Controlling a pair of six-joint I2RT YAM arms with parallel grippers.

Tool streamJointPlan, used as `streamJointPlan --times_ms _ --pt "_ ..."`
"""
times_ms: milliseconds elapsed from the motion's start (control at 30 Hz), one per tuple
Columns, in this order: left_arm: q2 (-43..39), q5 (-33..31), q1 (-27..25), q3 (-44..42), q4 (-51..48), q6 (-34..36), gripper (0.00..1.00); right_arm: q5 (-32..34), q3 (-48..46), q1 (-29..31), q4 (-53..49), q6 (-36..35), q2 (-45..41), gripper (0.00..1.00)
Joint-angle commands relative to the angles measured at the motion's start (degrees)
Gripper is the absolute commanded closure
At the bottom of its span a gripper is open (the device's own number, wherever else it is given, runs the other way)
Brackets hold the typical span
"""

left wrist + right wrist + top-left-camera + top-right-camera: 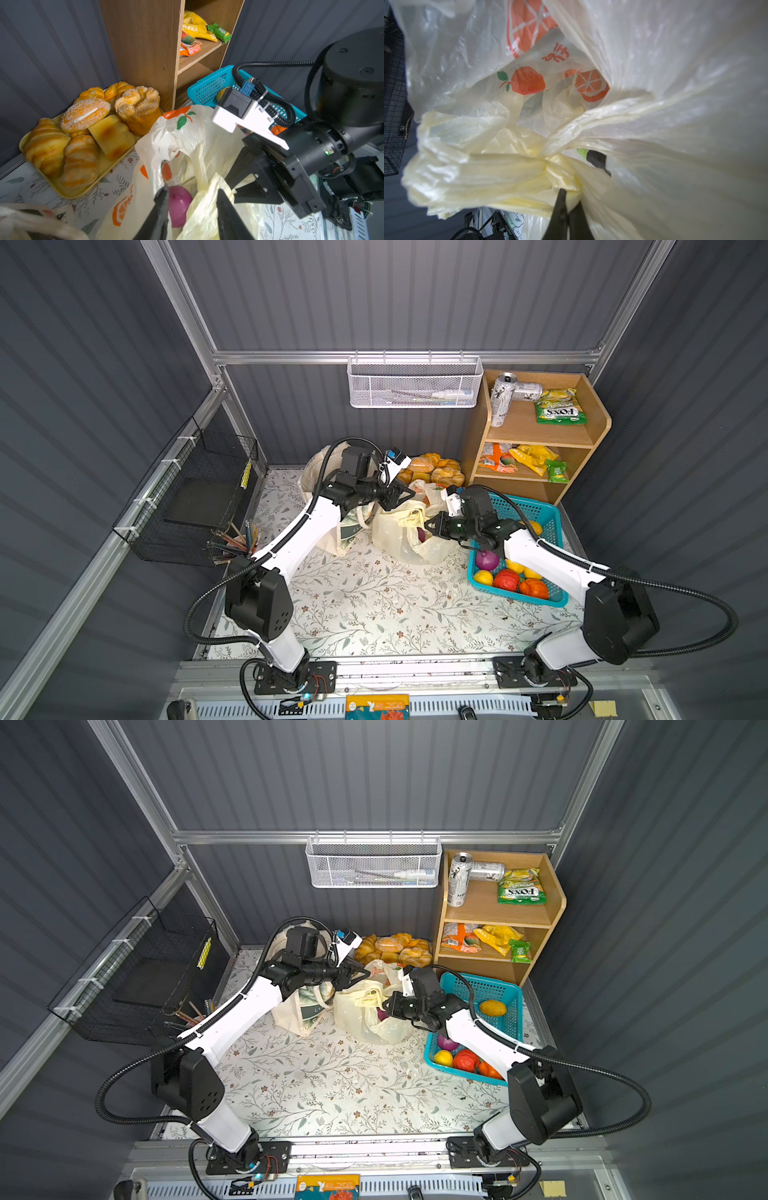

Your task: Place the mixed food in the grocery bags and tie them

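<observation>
Two tools are being pointed at the plastic bag (395, 537) standing on the bench (374, 605). Its twisted handle (508, 172) is being pinched by the right tool (568, 199), jaws together. Jaws apart, the left tool (192, 189) is being held over the purple onion (179, 207) inside; handle lying between both, right nearer.

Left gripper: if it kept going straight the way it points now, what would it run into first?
Most likely the plastic bag. The open left gripper points into its crumpled top, where the purple onion shows between the folds. Depth is unclear, so I can't tell whether film or onion comes first.
</observation>
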Motion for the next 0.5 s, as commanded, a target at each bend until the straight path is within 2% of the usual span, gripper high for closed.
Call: streamJointPlan --times_ms 0,133,167,233,400,467 --pt "-4.7 -5.3 -2.5 0.8 -6.1 6.8 0.58 -0.6 0.1 -0.1 -1.1 -1.6 -0.7 1.00" --pt "-6.0 -12.5 -6.5 -0.2 -11.5 13.2 0.51 -0.5 0.4 -0.1 -1.4 -2.3 -0.6 1.00" --pt "-6.0 -12.7 -7.0 -0.3 -12.7 14.3 0.48 -0.5 0.4 -0.1 -1.4 -2.4 -0.6 1.00" --pt "-5.8 -17.3 -8.4 -0.1 -14.6 16.2 0.40 -0.6 0.4 -0.1 -1.4 -2.4 -0.6 1.00" --pt "-4.1 -25.4 -11.6 2.5 -17.4 21.4 0.37 -0.6 0.4 -0.1 -1.5 -2.5 -0.6 1.00" --pt "-3.4 -28.1 -11.9 2.7 -15.9 22.2 0.28 -0.7 0.4 -0.2 -1.4 -2.5 -0.5 1.00"
